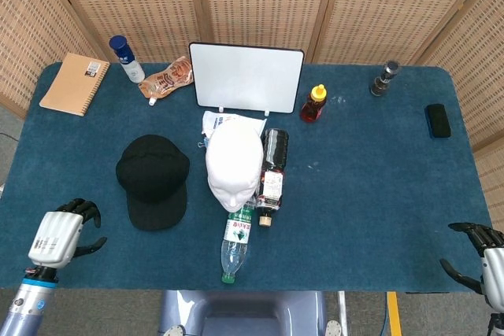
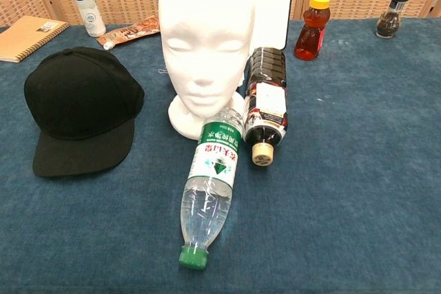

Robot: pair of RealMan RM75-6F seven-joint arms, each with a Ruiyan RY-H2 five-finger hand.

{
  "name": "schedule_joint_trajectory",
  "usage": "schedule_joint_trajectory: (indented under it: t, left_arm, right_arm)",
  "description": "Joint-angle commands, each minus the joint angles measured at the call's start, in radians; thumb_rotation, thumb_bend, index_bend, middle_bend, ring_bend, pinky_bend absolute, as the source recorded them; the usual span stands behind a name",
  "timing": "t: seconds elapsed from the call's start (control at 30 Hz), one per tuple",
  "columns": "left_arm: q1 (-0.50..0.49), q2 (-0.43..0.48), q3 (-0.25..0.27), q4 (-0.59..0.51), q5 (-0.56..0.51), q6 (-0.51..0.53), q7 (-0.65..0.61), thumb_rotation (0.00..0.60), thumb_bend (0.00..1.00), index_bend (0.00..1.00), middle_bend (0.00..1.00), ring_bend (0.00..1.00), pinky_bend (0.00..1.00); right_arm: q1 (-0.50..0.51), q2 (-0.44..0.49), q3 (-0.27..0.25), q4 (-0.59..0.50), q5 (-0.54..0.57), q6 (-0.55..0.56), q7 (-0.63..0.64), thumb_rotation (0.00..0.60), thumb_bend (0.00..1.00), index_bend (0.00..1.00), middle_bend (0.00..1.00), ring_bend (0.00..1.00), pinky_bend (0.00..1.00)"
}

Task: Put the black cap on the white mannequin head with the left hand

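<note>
Two robot hands are empty with fingers apart at the near corners of the blue tabletop [image 1: 378,194]: left hand [image 1: 59,235], right hand [image 1: 484,261]. The left hand should reach for the round black cloth cap [image 1: 153,179] lying flat just left of the white foam mannequin head [image 1: 234,163], and grab its brim gently. A clear plastic water bottle [image 2: 210,184] lies nearest, looking empty, then a dark brown bottle [image 2: 265,105] beside the head.

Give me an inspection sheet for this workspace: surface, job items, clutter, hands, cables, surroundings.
Surface: blue cloth table.
Job items: black cap lies flat, left of the white head, which stands upright.
Clutter: water bottle and dark bottle lying down; whiteboard, honey bottle, grinder, notebook, blue-capped bottle, pouch, black case.
Hands: left hand at near-left edge, holds nothing; right hand at near-right corner, holds nothing.
Cables: thin cables on the floor by the table.
Surroundings: woven screens behind.
</note>
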Motion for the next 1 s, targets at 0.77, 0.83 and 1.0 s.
schedule_joint_trajectory:
  t: [0.77,0.83,1.0]
  left_arm:
    - [-0.075,-0.353,-0.024,0.23,-0.092,-0.051,0.18,0.6,0.15,0.62,0.54,0.38,0.56]
    - [-0.078,-0.369,-0.021,0.241,-0.099,-0.056,0.185,0.6,0.16,0.62,0.56,0.39,0.58]
    - [-0.082,-0.406,-0.022,0.268,-0.111,-0.056,0.198,0.6,0.17,0.63,0.58,0.41,0.61]
  right_arm:
    - [-0.012,0.006,0.008,0.012,0.011,0.009,0.013,0.6,0.2,0.32,0.37,0.33,0.32]
    - [-0.015,0.006,0.008,0.013,0.013,0.01,0.014,0.6,0.2,0.32,0.37,0.33,0.32]
    - [-0.018,0.008,0.009,0.016,0.017,0.011,0.016,0.6,0.2,0.32,0.37,0.33,0.32]
